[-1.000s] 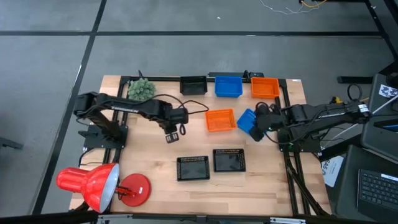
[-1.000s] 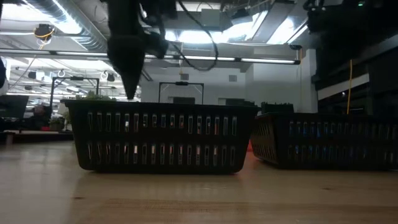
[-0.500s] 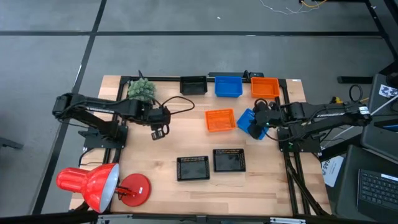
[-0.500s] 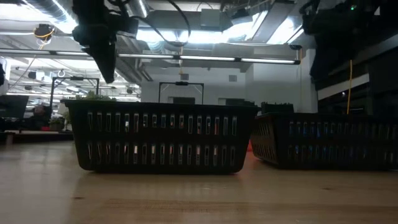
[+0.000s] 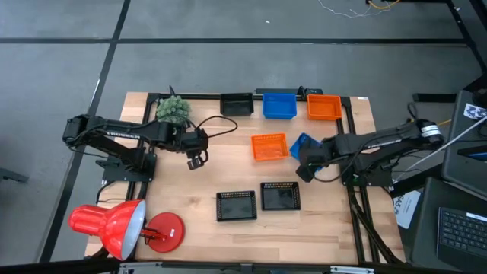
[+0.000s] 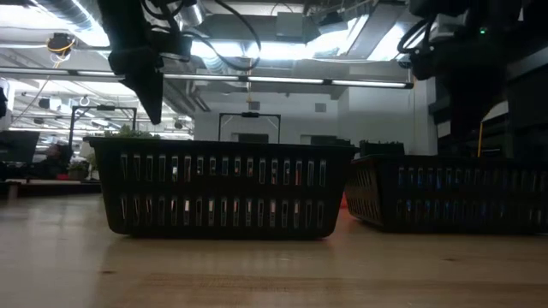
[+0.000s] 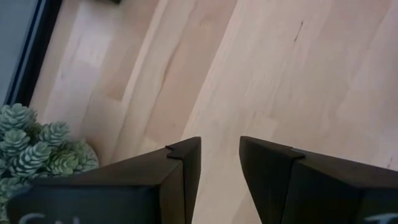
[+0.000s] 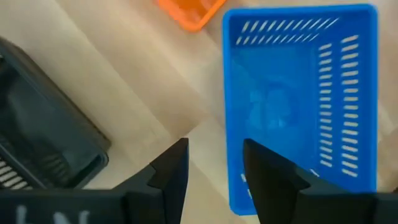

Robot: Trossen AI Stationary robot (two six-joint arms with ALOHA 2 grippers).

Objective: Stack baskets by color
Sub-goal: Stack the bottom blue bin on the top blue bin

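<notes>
- Right gripper (image 5: 303, 172): jaws apart, holding nothing, over the bench (image 5: 198, 190) just beside the loose blue basket (image 5: 304, 144), at its 6 o'clock.
- That basket lies on the bench, at 3 o'clock from the orange basket (image 5: 269, 147).
- Left gripper (image 5: 196, 161): jaws apart, empty, over bare bench near the green plant ball (image 5: 173, 109).
- Two black baskets (image 5: 236, 205) sit side by side at the front.
</notes>
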